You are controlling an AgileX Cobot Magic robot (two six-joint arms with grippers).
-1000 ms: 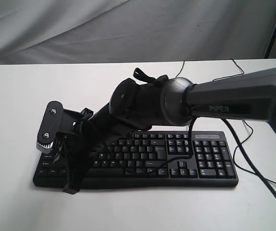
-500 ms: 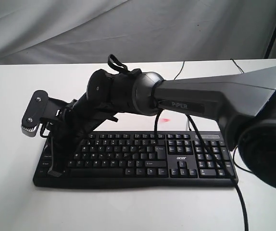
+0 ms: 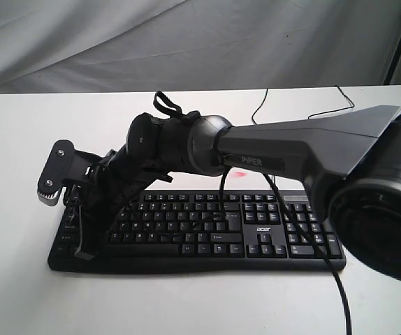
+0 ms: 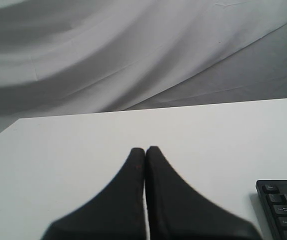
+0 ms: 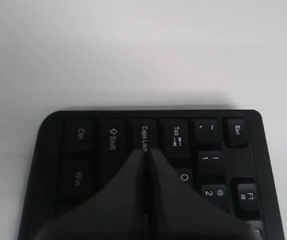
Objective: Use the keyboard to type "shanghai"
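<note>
In the exterior view you see the black Acer keyboard point(image 3: 256, 230) lying on the white surface point(image 3: 19, 139), with the right gripper point(image 3: 83, 250) over its left end. Your left wrist view shows the left gripper point(image 4: 145, 150) pressed together above the surface, near the keyboard's corner. Your right wrist view shows its fingers point(image 5: 183, 200) pressed together, tips at the Caps Lock key point(image 5: 144, 135).
</note>
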